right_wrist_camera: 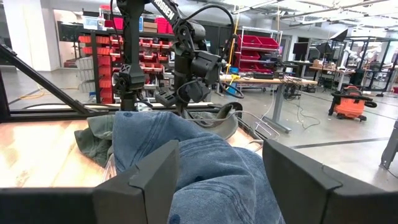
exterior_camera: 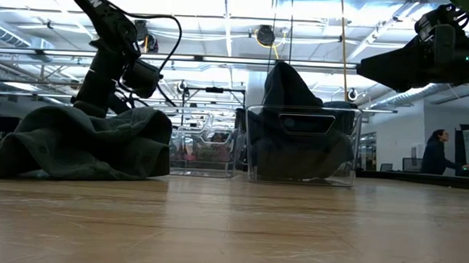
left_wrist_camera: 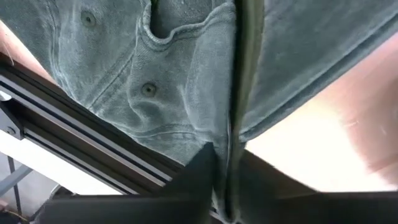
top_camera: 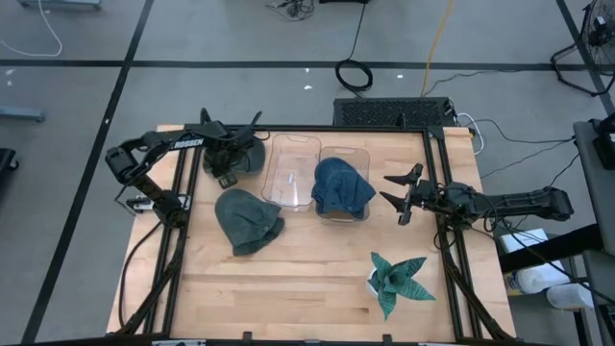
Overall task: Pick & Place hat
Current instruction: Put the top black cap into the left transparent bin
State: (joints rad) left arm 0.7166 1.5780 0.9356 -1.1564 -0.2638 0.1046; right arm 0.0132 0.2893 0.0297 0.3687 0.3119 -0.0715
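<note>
A dark grey-green hat lies crumpled at the table's far left, and my left gripper is down on it, shut on its cloth. A second grey-green hat rests flat on the wood nearer the middle. A blue hat sits heaped in the right one of two clear bins. My right gripper hovers open just right of that bin, level, with nothing between its fingers. My left gripper pinches a raised ridge of the dark hat's cloth between its two fingers. Whether it is a fold or the hat's edge cannot be told. The fingers come steeply from above. The hat lies slack on the table beside the black frame rail.
The left clear bin stands with nothing in it, between the dark hat and the blue one. A green leafy plant stands near the front right. Black frame rails run along the table's left, right and far sides. Bare wood spans the near middle.
</note>
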